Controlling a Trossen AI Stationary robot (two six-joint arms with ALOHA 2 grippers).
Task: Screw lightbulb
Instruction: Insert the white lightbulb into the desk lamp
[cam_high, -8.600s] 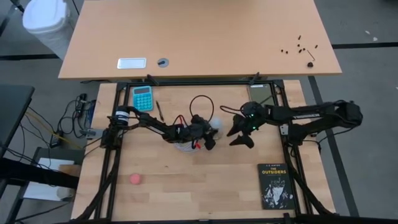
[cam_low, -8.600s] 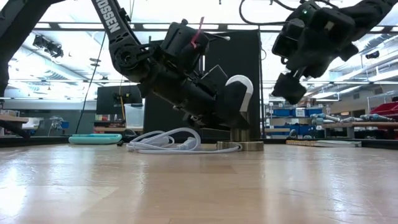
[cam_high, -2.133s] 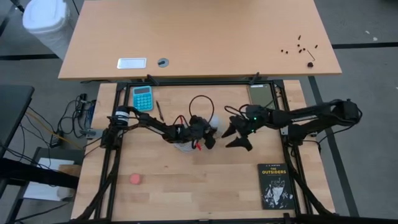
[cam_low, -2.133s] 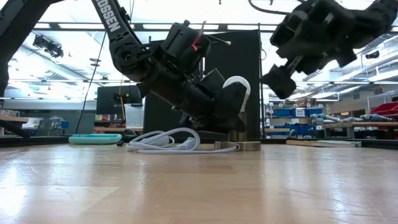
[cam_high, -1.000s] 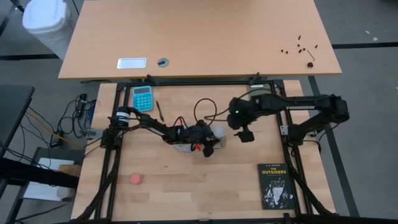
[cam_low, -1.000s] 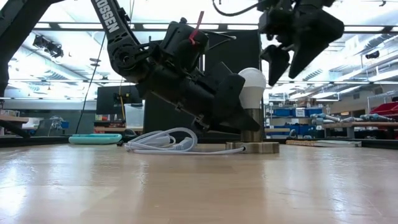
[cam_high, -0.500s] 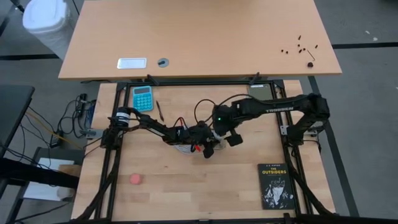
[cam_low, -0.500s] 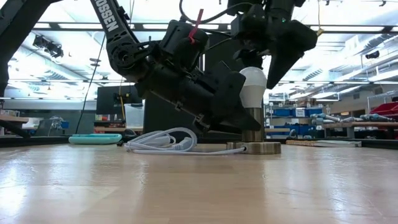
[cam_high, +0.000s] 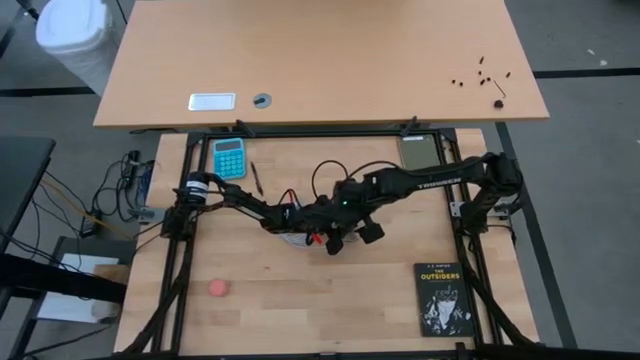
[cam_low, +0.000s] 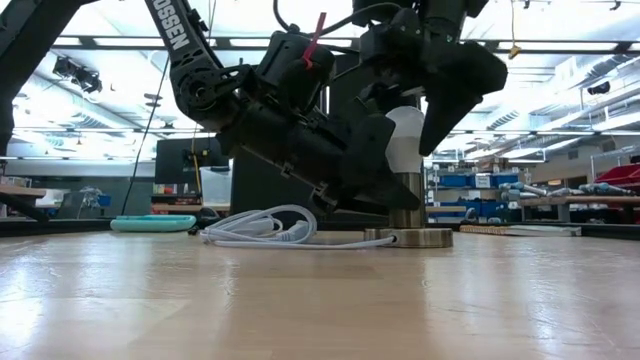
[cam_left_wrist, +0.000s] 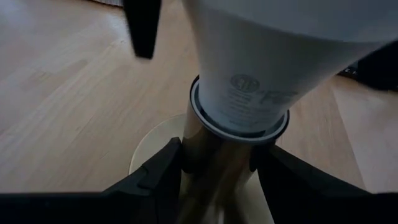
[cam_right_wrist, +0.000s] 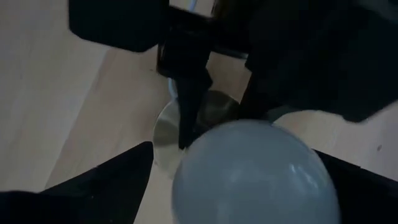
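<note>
The white lightbulb (cam_low: 404, 140) stands upright in a brass socket stem (cam_left_wrist: 214, 168) on a round metal disc (cam_low: 410, 237). A white cord (cam_low: 265, 228) lies to the left of the disc. My left gripper (cam_low: 388, 195) reaches in from the table's left and is shut on the stem, under the bulb. My right gripper (cam_right_wrist: 249, 186) hangs open over the lightbulb (cam_right_wrist: 255, 171), pointing steeply down, with one finger on each side of the globe. In the high view the right gripper (cam_high: 356, 224) hides the bulb. My left gripper pinches the socket's brass stem (cam_left_wrist: 205, 180) between its two fingers (cam_left_wrist: 163, 169), just below the bulb's white collar. The fingers slant down from the table's left. The socket stands upright with its disc on the table. My right gripper straddles the bulb's globe; whether a finger touches it I cannot tell.
A teal calculator (cam_high: 229, 157) and a pen (cam_high: 255, 178) lie at the far left, and a dark tablet (cam_high: 418, 152) at the far right. A pink ball (cam_high: 219, 288) sits near left. A black book (cam_high: 443, 299) lies near right.
My right gripper has swung toward the table's left and sunk a little, rolling as it went. It has gone from up and to the right of the bulb to straddling it from above. The bulb and socket have shifted a little toward the table's right.
</note>
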